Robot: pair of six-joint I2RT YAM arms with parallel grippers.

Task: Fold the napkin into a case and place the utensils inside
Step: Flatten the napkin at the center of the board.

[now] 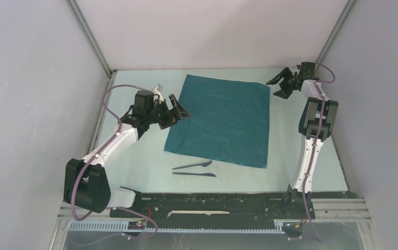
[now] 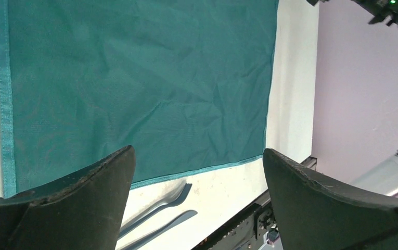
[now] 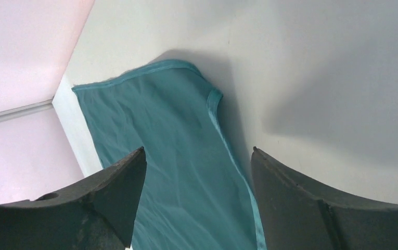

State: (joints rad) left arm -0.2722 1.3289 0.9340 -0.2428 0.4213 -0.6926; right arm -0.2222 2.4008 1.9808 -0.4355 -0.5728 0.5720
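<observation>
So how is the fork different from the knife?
The fork has a wider head; the knife narrows to a point. The fork lies nearer the napkin, slightly slanted; the knife lies just on its near side. Both are slim, dark and flat on the table.

Both arms reach well out from their bases at the near edge. The left arm [image 1: 108,148] leans up and rightward with its elbow low, and the wrist is bent so the left gripper [image 1: 181,110] points right, toward the other arm's side. Its jaws are spread really wide. The wrist cam shows both fingers [image 2: 82,198] far apart with nothing pinched between them. The right arm [image 1: 311,151] stands taller, running nearly straight toward the far side. Its wrist then kinks left, so the right gripper [image 1: 276,87] points left. Those jaws are apart too and grip nothing. The two grippers sit well apart from each other.
</observation>
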